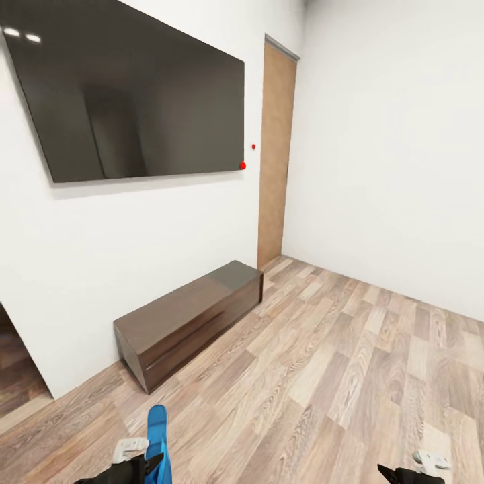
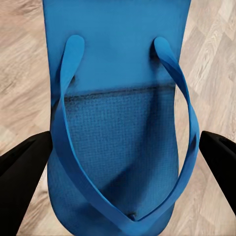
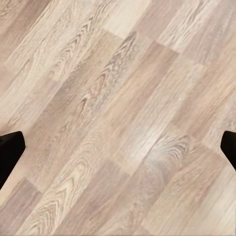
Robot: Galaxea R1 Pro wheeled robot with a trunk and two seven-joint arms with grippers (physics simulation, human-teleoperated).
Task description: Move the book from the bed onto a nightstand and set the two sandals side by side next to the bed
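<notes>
One bright blue sandal [image 1: 158,430] stands up from my left gripper [image 1: 151,464] at the lower left of the head view, held above the wood floor. In the left wrist view the sandal [image 2: 118,73] lies strap-side up between the two black fingers [image 2: 24,167], and the left gripper [image 2: 123,162] is shut on its edges. My right gripper [image 1: 403,474] sits low at the right. In its wrist view the right gripper [image 3: 118,147] is open, with bare floor planks between the fingers. The book, the bed and the nightstand are out of view.
A long low dark cabinet [image 1: 188,323] stands against the white wall ahead on the left, under a large black wall screen [image 1: 134,94]. A brown door [image 1: 275,154] is in the far corner. Wood-plank floor [image 1: 349,363] stretches to the right.
</notes>
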